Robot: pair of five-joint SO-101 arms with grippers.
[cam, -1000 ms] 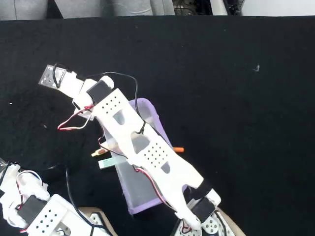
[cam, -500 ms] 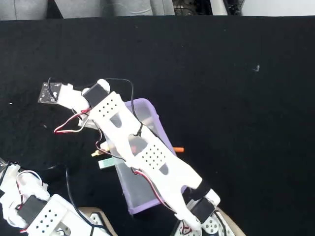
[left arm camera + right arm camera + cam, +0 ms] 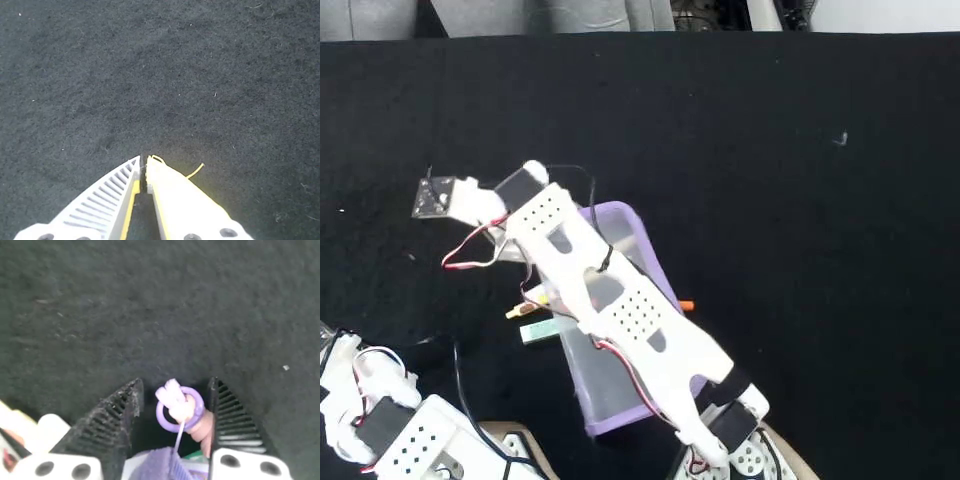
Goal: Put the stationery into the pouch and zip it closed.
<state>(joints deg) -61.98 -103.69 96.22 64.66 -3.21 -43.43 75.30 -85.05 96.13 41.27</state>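
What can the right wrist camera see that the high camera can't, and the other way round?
Right wrist view: the right pincer up close, open, with the purple zip ring in its gap and something pink behind the ring. High view: the right arm stretched over the pouch, the left arm low at the picture's left, and stationery at the pouch's sides: a yellow piece, a green piece, an orange tip. Both: the pouch's purple edge and the black table.
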